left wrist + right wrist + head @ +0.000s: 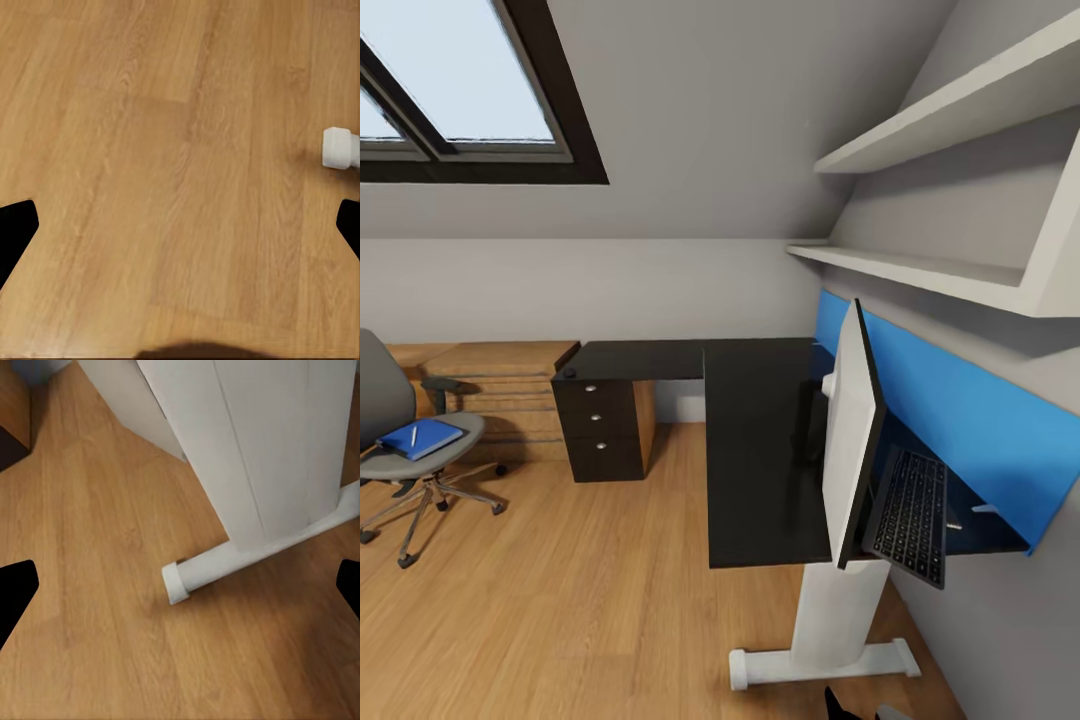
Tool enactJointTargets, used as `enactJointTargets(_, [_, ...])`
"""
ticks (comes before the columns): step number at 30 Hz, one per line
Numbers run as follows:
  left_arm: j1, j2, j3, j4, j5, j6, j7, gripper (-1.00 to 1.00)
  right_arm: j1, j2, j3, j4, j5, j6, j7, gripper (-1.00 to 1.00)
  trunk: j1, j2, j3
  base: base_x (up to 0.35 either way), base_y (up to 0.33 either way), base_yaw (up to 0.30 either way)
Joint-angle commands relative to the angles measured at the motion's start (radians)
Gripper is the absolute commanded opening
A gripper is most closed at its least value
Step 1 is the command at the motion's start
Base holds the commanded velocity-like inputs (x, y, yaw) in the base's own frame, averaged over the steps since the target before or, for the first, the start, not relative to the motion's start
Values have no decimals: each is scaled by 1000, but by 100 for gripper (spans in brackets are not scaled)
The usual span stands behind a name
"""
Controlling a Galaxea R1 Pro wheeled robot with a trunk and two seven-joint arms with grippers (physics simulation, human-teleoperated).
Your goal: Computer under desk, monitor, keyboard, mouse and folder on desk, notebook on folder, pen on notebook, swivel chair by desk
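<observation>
Both tools [180, 225] [180, 585] spread wide and empty over the floor, folder [420, 437] with pen [414, 436] waiting on chair [410, 440], well apart from the surface [760, 440] bearing monitor [855, 440] and keyboard [910, 515].

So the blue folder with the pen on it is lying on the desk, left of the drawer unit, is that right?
Not quite. The head view shows the blue folder, with the pen on it, lying on the swivel chair seat, not on the desk. It is left of the drawer unit.
</observation>
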Motion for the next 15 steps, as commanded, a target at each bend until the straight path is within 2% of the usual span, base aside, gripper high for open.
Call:
enactJointTargets(1, [-1,2,-7,0,11,-2,7,100,-1,0,-2,2,-10,-3,10,100,4,-8,-4,0,0,0])
enactJointTargets(15, [-1,3,-3,0,11,4,8,100,-1,-8,-3,-1,-10,-11,8,100,58,-106,-48,0,0,0])
